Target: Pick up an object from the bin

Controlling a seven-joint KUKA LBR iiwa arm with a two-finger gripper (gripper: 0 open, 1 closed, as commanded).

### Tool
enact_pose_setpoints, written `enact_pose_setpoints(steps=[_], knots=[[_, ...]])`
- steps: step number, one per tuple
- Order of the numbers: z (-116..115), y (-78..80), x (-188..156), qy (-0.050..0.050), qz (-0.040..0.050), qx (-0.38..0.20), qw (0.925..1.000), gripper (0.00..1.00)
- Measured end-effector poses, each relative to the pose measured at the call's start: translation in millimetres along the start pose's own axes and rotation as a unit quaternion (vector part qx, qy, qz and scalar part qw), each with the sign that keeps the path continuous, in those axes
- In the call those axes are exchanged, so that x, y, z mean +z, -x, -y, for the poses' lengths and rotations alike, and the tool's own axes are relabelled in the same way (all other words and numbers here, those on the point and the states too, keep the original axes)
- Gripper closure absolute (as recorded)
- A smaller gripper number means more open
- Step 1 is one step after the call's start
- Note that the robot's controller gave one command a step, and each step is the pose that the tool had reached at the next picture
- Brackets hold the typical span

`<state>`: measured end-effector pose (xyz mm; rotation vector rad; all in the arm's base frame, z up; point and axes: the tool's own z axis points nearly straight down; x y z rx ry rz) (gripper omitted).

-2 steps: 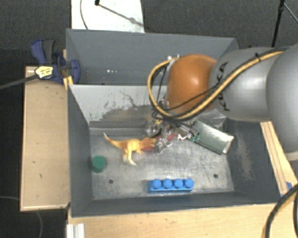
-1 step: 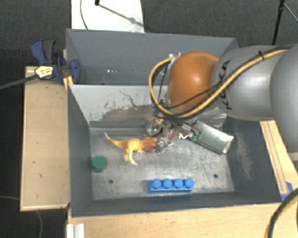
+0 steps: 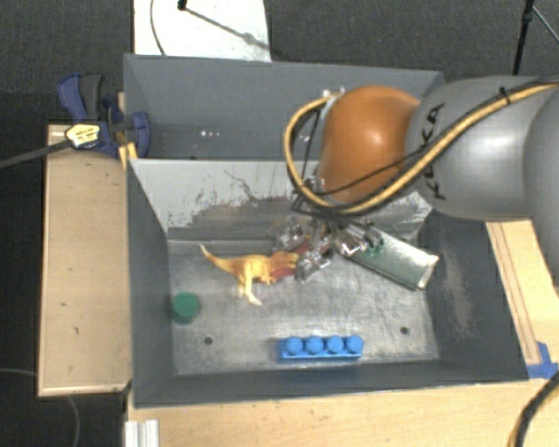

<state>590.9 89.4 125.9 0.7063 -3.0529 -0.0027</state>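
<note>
My gripper (image 3: 309, 254) hangs low in the middle of the bin, under the orange wrist cover. A yellow and orange toy dinosaur (image 3: 247, 269) lies on the bin floor just left of it, its head end right at the gripper. A green and silver flat bar (image 3: 397, 260) lies on the floor just right of the gripper, tilted down to the right.
A small green round piece (image 3: 184, 306) sits at the left of the floor. A blue brick with a row of studs (image 3: 320, 346) lies near the front wall. The arm comes in from the right above the bin's back half.
</note>
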Motion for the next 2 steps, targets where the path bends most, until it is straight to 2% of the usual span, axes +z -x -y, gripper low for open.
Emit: enact_pose_setpoints(steps=[2], knots=[[1, 1.9, -41, -0.002, 0.0062, 0.001, 1.0000, 1.00]])
